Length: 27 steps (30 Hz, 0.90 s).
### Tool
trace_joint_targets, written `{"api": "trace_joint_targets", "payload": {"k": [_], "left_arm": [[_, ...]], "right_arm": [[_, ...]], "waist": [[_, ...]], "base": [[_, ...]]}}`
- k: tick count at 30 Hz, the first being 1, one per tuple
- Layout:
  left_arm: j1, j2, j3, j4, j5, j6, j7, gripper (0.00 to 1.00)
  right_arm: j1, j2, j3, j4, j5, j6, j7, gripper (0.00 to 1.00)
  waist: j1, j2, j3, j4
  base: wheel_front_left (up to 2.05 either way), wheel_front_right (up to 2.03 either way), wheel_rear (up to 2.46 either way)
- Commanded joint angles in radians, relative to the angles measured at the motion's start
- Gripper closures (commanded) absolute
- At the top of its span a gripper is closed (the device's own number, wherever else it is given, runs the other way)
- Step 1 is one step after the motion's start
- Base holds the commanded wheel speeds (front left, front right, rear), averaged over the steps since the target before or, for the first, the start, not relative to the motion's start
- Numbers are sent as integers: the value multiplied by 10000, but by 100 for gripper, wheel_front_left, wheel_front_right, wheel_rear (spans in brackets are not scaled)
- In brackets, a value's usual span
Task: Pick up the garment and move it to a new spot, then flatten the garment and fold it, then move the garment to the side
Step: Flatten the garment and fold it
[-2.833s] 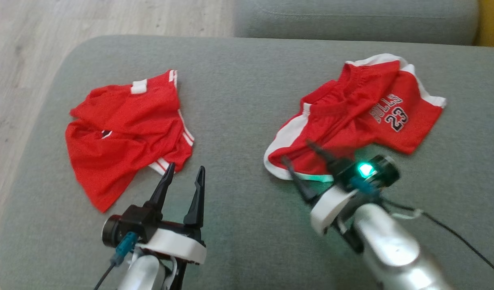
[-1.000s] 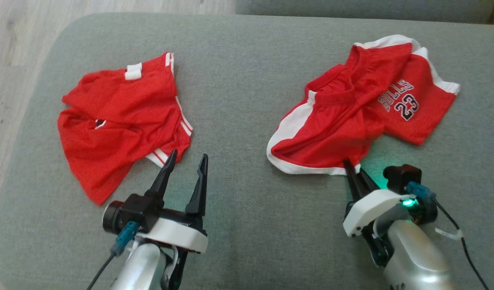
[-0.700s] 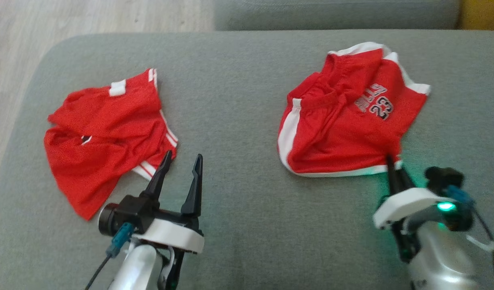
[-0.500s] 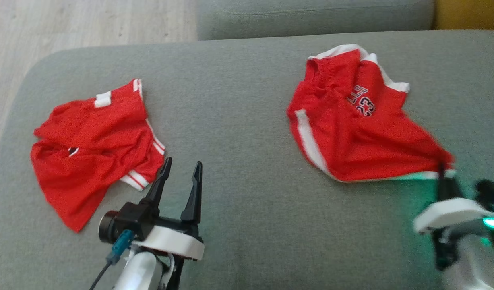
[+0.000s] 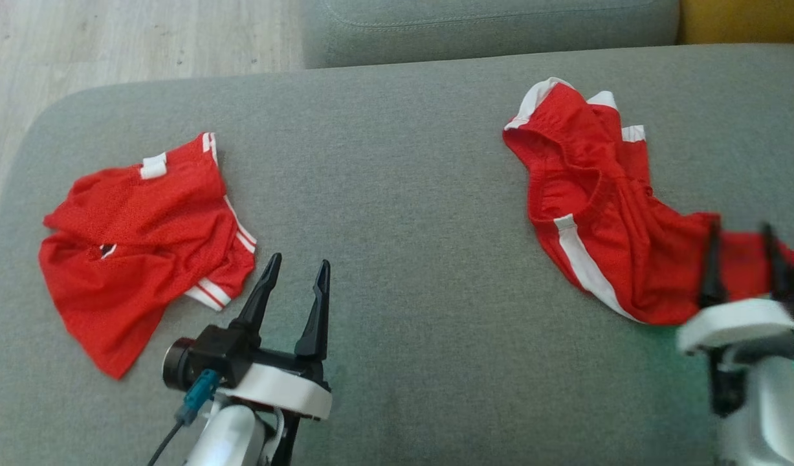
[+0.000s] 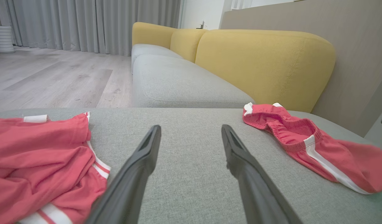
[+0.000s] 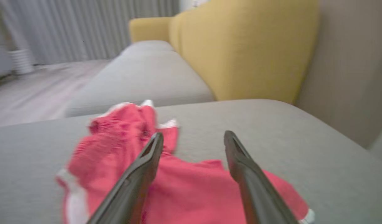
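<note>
Head view, left side: red shorts (image 5: 138,239) lie crumpled on the grey sofa seat (image 5: 397,194), and my left tool (image 5: 299,261) sits just beside them, fingers spread, empty. Over to the right, the striped red garment (image 5: 604,220) sprawls on the seat, my right tool (image 5: 740,226) over its near end, fingers apart.
</note>
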Motion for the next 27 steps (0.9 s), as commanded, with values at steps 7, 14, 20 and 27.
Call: {"api": "trace_joint_targets", "payload": {"k": [7, 14, 20, 27], "left_arm": [[-432, 5, 105, -214, -53, 52, -95, 0], [-615, 5, -35, -212, -57, 39, -95, 0], [-850, 5, -193, -249, -123, 25, -95, 0], [-1096, 5, -410, -240, -220, 40, -95, 0]], "right_arm": [[618, -53, 3108, -918, 948, -7, -431, 0], [69, -52, 3634, -255, 976, -7, 35, 0], [-785, -52, 3165, 763, 286, -7, 326, 0], [-1597, -51, 2943, 1845, -144, -7, 256, 0]], "waist": [[0, 0, 128, 329], [0, 0, 491, 721], [0, 0, 888, 1034], [0, 0, 1209, 1322]], "base": [[0, 0, 0], [0, 0, 0], [0, 0, 0], [0, 0, 0]]}}
